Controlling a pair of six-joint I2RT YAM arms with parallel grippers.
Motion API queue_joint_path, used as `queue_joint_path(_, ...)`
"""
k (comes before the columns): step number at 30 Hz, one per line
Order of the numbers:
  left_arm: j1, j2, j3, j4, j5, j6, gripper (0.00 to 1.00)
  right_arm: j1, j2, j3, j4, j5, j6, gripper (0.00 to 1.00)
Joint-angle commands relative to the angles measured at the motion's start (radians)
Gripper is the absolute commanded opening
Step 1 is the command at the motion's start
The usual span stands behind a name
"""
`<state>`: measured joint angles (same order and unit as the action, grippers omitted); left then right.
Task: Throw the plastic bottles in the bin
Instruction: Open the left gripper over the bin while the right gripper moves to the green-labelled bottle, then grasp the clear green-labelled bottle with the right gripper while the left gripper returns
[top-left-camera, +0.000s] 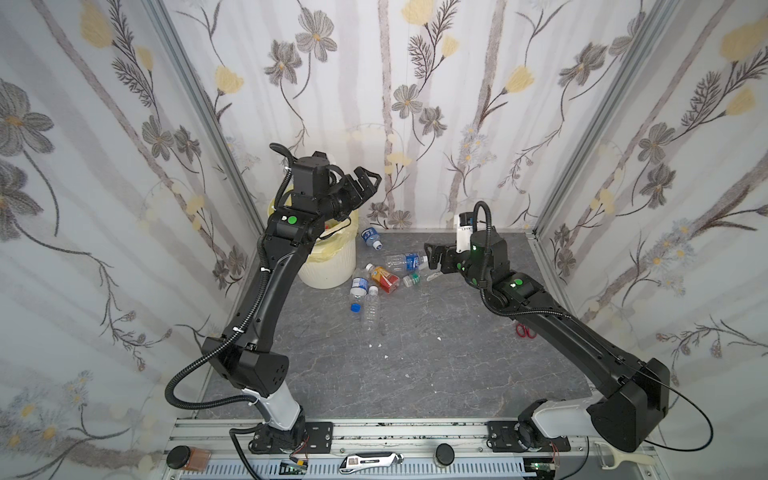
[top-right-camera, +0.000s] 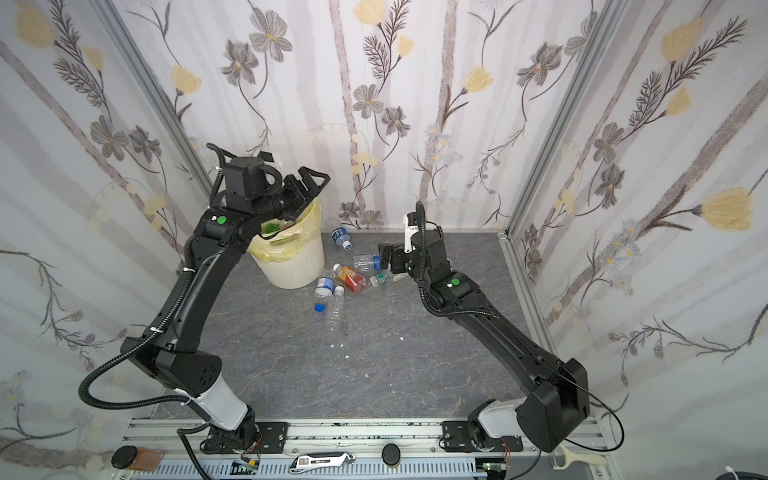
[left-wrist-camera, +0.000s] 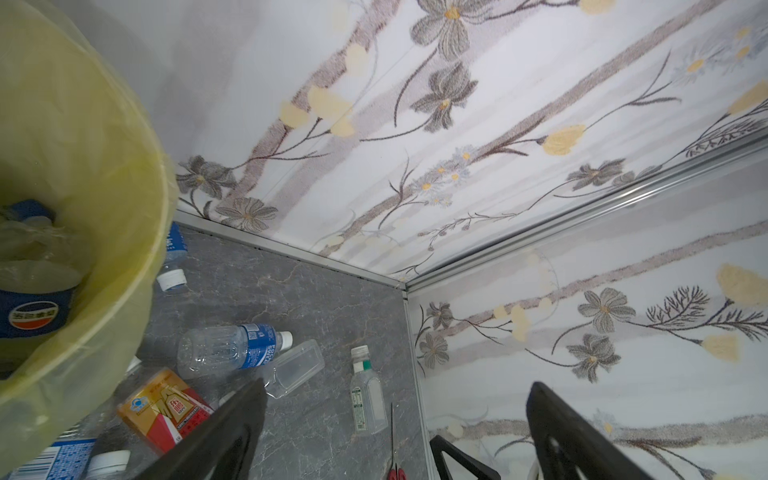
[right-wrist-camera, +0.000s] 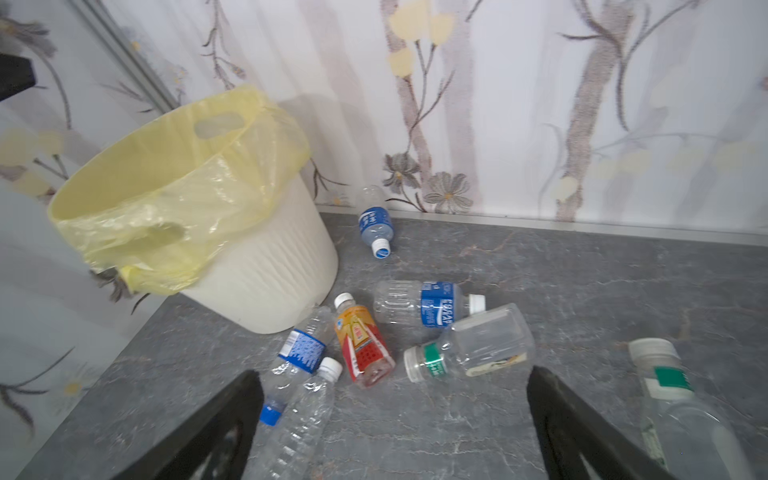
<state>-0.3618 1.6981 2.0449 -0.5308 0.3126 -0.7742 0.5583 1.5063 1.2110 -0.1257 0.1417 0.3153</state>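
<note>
The cream bin (top-left-camera: 328, 266) (top-right-camera: 295, 266) (right-wrist-camera: 266, 266) with its yellow liner (left-wrist-camera: 83, 166) stands at the back left, with bottles (left-wrist-camera: 33, 307) inside. My left gripper (top-left-camera: 370, 183) (top-right-camera: 311, 183) (left-wrist-camera: 395, 386) hangs open and empty above its rim. Several plastic bottles lie on the floor right of the bin. They include a blue-labelled one (top-left-camera: 371, 238) (right-wrist-camera: 376, 224) by the wall, a clear blue-labelled one (top-left-camera: 405, 262) (right-wrist-camera: 424, 307), an orange-red one (top-left-camera: 384, 277) (right-wrist-camera: 363, 340) and a green-banded one (top-left-camera: 411, 280) (right-wrist-camera: 469, 349). My right gripper (top-left-camera: 430, 255) (top-right-camera: 384, 257) (right-wrist-camera: 395, 374) is open and raised well above the floor, short of the bottles.
Another green-banded bottle (right-wrist-camera: 673, 395) (left-wrist-camera: 365, 390) lies under the right wrist. A blue cap (top-left-camera: 355, 307) sits by a label-less clear bottle (top-left-camera: 370, 309). Red-handled scissors (top-left-camera: 525, 331) lie at the right wall. Flowered walls close in on three sides. A utility knife (top-left-camera: 370, 459) rests on the front rail.
</note>
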Motion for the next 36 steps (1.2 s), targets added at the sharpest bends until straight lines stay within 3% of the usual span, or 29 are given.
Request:
queue_joint_path(1, -0.069, 0.021, -0.005, 0.041, -0.032, 0.054, 1.00, -0.052, -0.028, -0.070, 0.003, 0.050, 0.028, 1.00)
queue_joint_path(6, -0.179, 0.078, -0.020, 0.051, -0.025, 0.082, 1.00, -0.167, -0.051, -0.179, 0.000, 0.075, 0.039, 1.00)
queue_joint_path(15, -0.278, 0.153, -0.136, 0.077, -0.008, 0.156, 1.00, -0.319, 0.044, -0.235, -0.028, 0.063, 0.028, 1.00)
queue_joint_path(27, -0.303, 0.107, -0.465, 0.270, 0.016, 0.125, 1.00, -0.360, 0.247, -0.166, -0.050, 0.105, -0.068, 1.00)
queue_joint_path(36, -0.303, 0.097, -0.554, 0.325, 0.034, 0.092, 1.00, -0.377, 0.373, -0.099, -0.088, 0.077, -0.094, 1.00)
